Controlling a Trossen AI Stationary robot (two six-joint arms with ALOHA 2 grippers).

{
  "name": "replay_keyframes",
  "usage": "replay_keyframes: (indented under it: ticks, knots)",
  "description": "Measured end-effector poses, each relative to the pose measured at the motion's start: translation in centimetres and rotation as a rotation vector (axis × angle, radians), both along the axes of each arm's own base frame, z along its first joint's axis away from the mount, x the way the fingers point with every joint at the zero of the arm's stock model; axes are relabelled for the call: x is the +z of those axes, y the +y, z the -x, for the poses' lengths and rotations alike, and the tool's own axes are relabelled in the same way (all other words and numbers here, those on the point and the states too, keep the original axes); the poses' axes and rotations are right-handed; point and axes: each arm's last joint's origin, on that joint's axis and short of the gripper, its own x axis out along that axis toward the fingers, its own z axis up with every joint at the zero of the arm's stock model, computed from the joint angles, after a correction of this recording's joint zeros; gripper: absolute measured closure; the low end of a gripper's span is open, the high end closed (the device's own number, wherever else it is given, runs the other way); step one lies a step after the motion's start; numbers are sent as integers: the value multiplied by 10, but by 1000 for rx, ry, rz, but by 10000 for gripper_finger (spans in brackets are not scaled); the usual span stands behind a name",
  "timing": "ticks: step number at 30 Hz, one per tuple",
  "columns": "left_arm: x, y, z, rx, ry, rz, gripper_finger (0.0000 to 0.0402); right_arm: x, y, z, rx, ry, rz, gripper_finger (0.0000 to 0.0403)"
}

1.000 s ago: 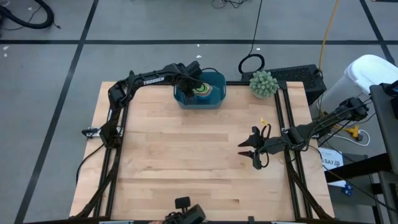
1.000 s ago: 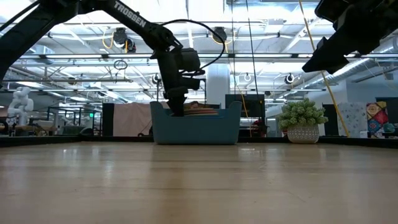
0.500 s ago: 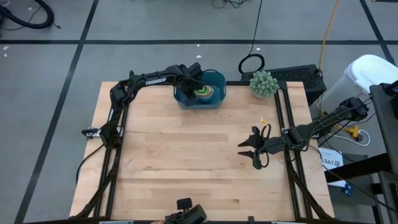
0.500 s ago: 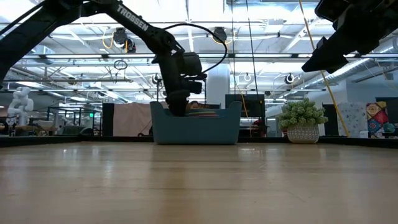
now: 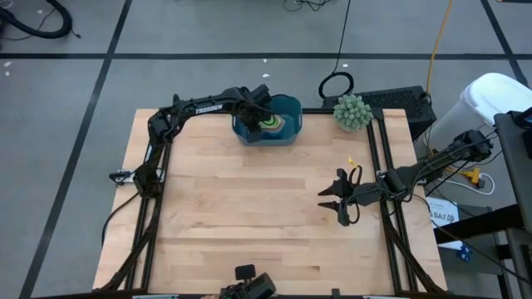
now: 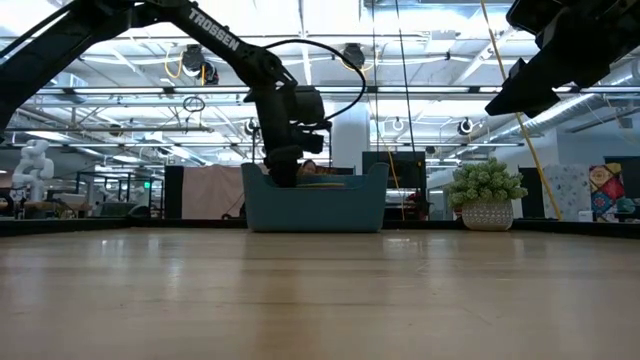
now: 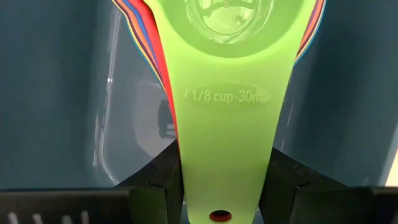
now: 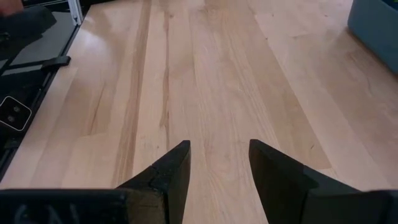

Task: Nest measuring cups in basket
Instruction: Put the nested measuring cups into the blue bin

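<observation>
Nearly everything appears to be finished: the measuring cups sit stacked one inside another within the basket, which stands at the far edge of the tabletop just beside the spiky green plant ball. From above, the stack reads as concentric rings with green on top. In the left wrist view the green cup, marked as the one-eighth size, lies uppermost, and the rims of the red, blue and orange cups fan out beneath it, their handles roughly aligned. The left tool reaches down into the basket, its fingers pinching the green cup's flat handle from either side, near the end with the hanging hole; the cup's bowl looks already seated in the stack, though whether it has settled fully flat cannot be told from these views. The low view shows the same arm dipping inside the basket's near-left corner. No loose cup is visible anywhere on the bare wood, so this green one seems to be the last of the set. What is left, by that reading, is only to let go of the handle and lift the arm clear without dragging the stack askew. The right tool waits well apart, above the right side of the tabletop, fingers spread and holding nothing.
</observation>
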Motion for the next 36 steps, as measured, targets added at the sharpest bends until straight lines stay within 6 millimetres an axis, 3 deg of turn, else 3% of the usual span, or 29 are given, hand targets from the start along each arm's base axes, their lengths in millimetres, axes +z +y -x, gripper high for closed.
replay_keyframes:
  ticks: [36]
  knots:
    - [0,1,0,9,12,-23,239,0,0,0,12,-1,20,245]
